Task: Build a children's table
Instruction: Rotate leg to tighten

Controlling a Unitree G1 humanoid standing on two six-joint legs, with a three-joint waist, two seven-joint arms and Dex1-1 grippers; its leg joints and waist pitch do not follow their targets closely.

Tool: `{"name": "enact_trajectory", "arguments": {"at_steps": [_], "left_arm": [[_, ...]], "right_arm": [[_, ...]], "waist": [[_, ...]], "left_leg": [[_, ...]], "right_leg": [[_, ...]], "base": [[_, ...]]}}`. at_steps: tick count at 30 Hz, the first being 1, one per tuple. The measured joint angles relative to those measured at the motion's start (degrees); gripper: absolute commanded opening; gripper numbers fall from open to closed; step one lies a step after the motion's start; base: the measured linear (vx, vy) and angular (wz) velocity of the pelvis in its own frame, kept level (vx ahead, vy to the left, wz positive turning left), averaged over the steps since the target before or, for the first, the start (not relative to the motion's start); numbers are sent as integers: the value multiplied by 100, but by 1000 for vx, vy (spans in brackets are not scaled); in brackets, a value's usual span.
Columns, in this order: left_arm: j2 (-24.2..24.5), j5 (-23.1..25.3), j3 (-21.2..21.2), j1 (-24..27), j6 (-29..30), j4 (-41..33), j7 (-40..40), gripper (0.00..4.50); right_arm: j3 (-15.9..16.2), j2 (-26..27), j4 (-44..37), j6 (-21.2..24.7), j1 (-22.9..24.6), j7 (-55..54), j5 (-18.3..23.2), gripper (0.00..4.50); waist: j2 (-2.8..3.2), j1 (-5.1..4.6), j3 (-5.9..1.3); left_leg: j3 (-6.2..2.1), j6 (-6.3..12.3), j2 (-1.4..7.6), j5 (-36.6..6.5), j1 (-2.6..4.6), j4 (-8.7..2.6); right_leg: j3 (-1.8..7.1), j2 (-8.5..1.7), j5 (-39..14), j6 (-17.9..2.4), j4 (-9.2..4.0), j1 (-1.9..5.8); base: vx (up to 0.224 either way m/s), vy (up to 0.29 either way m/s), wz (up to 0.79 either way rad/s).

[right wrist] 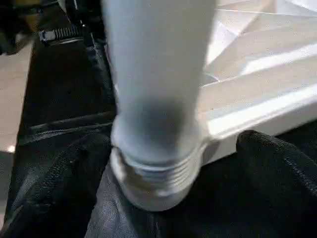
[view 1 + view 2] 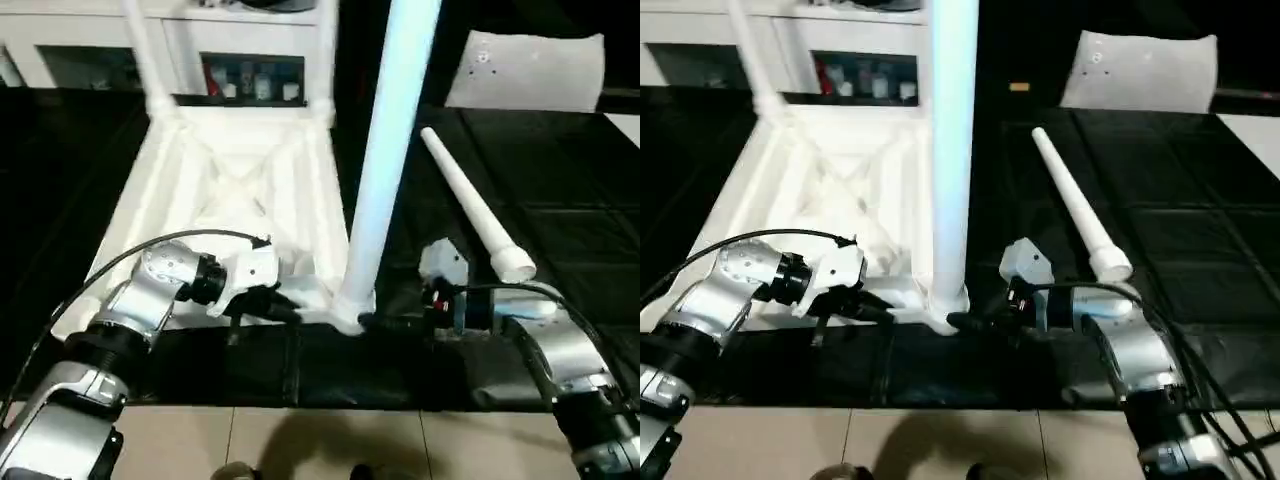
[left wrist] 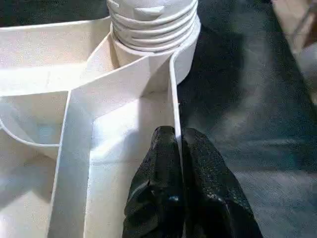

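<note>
**Upturned tabletop with three legs standing, one leg loose on the mat**

The white plastic rectangular tabletop (image 2: 240, 190) lies upside down, its ribbed underside facing up, with its long axis running away from the robot toward the back of the room. Three long white tube legs stand upright in its round corner sockets: a near leg (image 2: 385, 160) at the corner closest to the robot's right side, pointing straight up out of the head views, and two far legs (image 2: 145, 50) at the back corners. In the right wrist view the near leg's ribbed lower end (image 1: 156, 173) sits in its socket. The fourth white tube leg (image 2: 475, 205) lies flat to the right of the tabletop, well apart from it, its long axis slanting from far-left to near-right, wider end toward the robot.

The left gripper (image 2: 268, 303) rests at the tabletop's near edge, its jaws together, pinching the thin outer wall; the left wrist view shows the black fingers (image 3: 163, 198) either side of that wall, just beside the near socket. The right gripper (image 2: 975, 322) is low at the base of the near leg, its jaws spread wide on both sides of the leg without closing on it.

Everything rests on a black padded mat (image 2: 560, 170). Nearer the robot is a pale tiled floor (image 2: 330, 440). Behind stands a white cabinet with glass doors (image 2: 250, 75), and a flat white board (image 2: 525, 70) leans at the far right.
</note>
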Motion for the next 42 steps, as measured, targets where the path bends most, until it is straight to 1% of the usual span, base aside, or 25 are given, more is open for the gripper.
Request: {"name": "enact_trajectory", "arguments": {"at_steps": [5,6,9,11,13,14,16,19,21,26,30,34,37,38,39,42], "left_arm": [[12,-9,-104,-117,-158,159,-267,0],[1,-8,-118,-138,-210,195,-307,0],[-43,4,-147,-201,-282,301,-359,0],[-88,18,-184,-255,-349,379,-374,0],[-117,31,-206,-290,-400,419,-413,0],[-121,48,-207,-301,-437,432,-429,0],[-129,50,-214,-336,-471,496,-451,0],[-132,49,-213,-349,-502,539,-459,0],[-138,48,-212,-363,-550,593,-466,0],[-138,50,-213,-377,-626,644,-478,0],[-138,50,-211,-383,-645,660,-485,0],[-133,22,-151,-372,-478,647,-474,0],[-170,-3,-15,-259,-104,441,-149,0],[-190,30,72,-178,112,315,135,0],[-225,56,151,-97,319,174,387,0],[-383,82,301,70,841,-139,932,0]], "right_arm": [[178,4,168,-95,-221,339,-12,447],[187,4,191,-106,-237,401,-11,414],[290,15,273,-155,-298,547,-10,409],[344,18,297,-194,-333,612,-12,379],[407,36,338,-226,-349,655,-14,369],[428,50,370,-245,-348,693,-14,369],[449,58,396,-269,-348,712,-27,337],[459,75,412,-293,-349,763,-40,319],[473,76,432,-317,-353,778,-40,286],[487,72,438,-330,-360,795,-39,271],[486,73,438,-327,-360,807,-36,268],[428,150,426,-186,-315,735,21,267],[245,386,264,124,-135,294,80,267],[117,550,228,275,-57,-51,83,267],[31,689,200,344,14,-356,74,266],[-180,990,192,453,89,-1186,12,265]], "waist": [[-7,46,1],[-7,59,1],[-8,95,1],[-8,137,1],[-9,165,1],[-10,167,1],[-10,165,1],[-10,163,1],[-10,162,1],[-12,160,0],[-12,160,0],[-12,157,0],[-11,141,0],[-9,116,1],[-8,83,1],[-4,-61,3]], "left_leg": [[0,0,0,0,-2,3],[1,0,0,0,-3,4],[1,0,0,0,-2,5],[1,0,0,0,-2,6],[1,0,0,0,-3,6],[1,0,0,0,-4,6],[1,0,0,0,-5,6],[1,0,1,0,-4,6],[1,0,0,0,-2,6],[1,0,1,0,-1,6],[1,0,1,0,-1,5],[1,0,2,0,2,5],[2,-1,3,1,15,4],[3,-2,3,1,26,4],[3,-4,3,2,32,5],[3,-9,-2,5,43,7]], "right_leg": [[0,-1,0,-1,0,0],[0,-2,1,-1,0,0],[0,-2,1,-1,1,0],[0,-2,1,-2,1,0],[-1,-3,0,-1,1,0],[-1,-3,0,-1,1,0],[0,-3,1,-1,1,0],[-2,-3,1,-1,2,0],[-2,-3,1,-1,2,0],[-2,-3,1,-1,2,0],[-2,-2,0,0,2,0],[-2,-2,1,-1,3,0],[-1,-1,-3,6,3,10],[0,-1,-13,22,3,17],[1,-1,-13,23,3,20],[5,-2,-16,27,-4,26]], "base": [[0,0,0],[0,0,0],[0,0,0],[0,0,0],[0,0,0],[0,0,0],[0,0,0],[0,0,0],[0,0,0],[0,0,0],[0,0,0],[0,0,0],[0,0,0],[0,0,0],[0,0,0],[0,0,0]]}}
